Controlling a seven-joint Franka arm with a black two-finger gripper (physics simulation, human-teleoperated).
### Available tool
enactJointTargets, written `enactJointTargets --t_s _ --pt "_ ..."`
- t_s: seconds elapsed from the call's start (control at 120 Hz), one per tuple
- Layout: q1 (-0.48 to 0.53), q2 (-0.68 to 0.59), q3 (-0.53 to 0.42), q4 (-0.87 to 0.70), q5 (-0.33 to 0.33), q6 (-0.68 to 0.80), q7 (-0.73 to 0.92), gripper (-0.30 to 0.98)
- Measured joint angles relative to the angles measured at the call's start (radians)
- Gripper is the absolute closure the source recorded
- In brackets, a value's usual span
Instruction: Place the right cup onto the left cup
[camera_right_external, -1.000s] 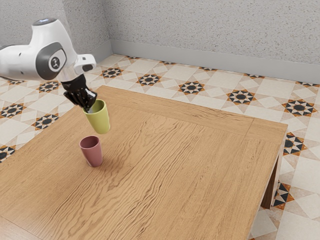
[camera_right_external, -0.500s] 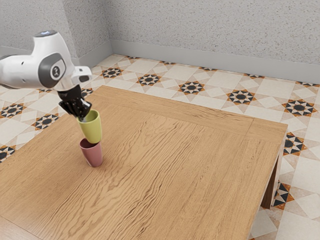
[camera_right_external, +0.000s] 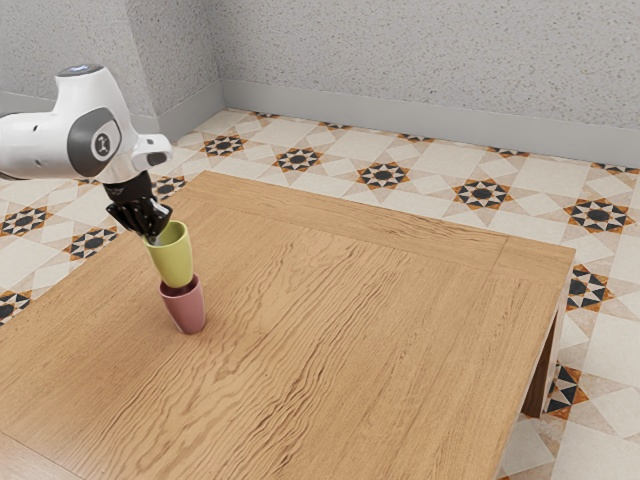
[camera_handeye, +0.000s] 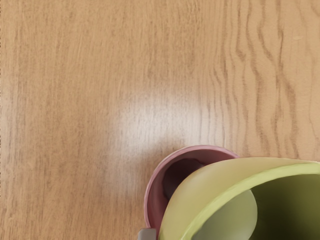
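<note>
Exterior view: your black two-finger gripper reaches in from the left and has its fingers closed on the rim of the tall, tapered yellow-green cup, pinching the wall on the side toward the exterior view's left. You have that cup hanging at a tilt, its mouth leaning to the exterior view's left, its base right at the mouth of the smooth, tapered dusty-pink cup. The pink one stands upright on the wood-grained table, toward the exterior view's left. In the wrist view you can see the yellow-green cup covering part of the pink cup's opening, with a crescent of the dark interior uncovered beside it. You can't tell from these angles whether the two cups touch. Beyond the table's far edge lies the star-patterned tile floor.
</note>
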Motion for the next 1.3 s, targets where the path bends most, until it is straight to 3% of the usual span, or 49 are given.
enactJointTargets --t_s 0.492,0.567,0.725,0.842,1.1,1.3 --pt "0.001 0.069 0.001 0.016 -0.002 0.012 0.006 0.78" --pt "0.001 0.077 0.001 0.016 -0.004 0.012 0.006 0.68" --pt "0.001 0.079 0.000 0.016 -0.008 0.013 0.008 0.35" --pt "0.001 0.062 0.000 0.016 -0.009 0.011 0.009 0.20" --pt "-0.012 -0.057 -0.010 0.000 -0.006 -0.048 0.011 0.06" --pt "-0.018 -0.050 -0.096 0.052 -0.005 -0.104 0.014 0.02"
